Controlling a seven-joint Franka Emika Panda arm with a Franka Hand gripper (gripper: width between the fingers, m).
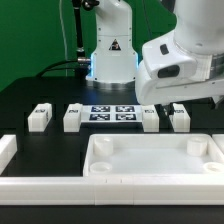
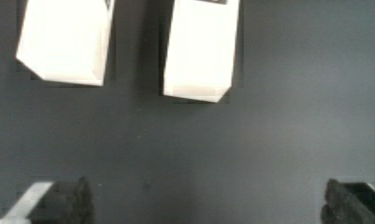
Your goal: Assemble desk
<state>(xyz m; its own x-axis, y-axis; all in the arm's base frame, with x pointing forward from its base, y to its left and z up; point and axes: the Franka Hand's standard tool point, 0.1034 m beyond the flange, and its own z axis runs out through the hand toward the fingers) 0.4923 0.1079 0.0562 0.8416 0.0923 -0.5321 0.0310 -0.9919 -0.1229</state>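
The claw (image 2: 209, 204) is spread wide. Its two dark fingertips (image 2: 59, 200) stand far apart, with only the bare black counter (image 2: 202, 150) between them, and it pinches nothing. Beyond the fingertips in the wrist view lie two white block legs, one leg (image 2: 65, 45) and another leg (image 2: 198, 50). They sit side by side with a strip of counter between them, and both are clear of the claw. In the exterior view the arm's bulky white wrist housing (image 1: 180, 62) hangs over the right end of a row of four legs. Two of these (image 1: 150, 118) (image 1: 180, 117) are at the exterior view's right and two (image 1: 39, 117) (image 1: 74, 117) at its left. The marker board (image 1: 112, 113) lies flat between the two pairs. In front of the row, toward the exterior view's right, the desk top (image 1: 155, 172) rests on the counter with its raised rim facing up, well apart from the claw. Low white rails (image 1: 40, 185) edge the counter just beside the desk top and up the exterior view's left side. Behind the marker board stands the robot base (image 1: 110, 55).
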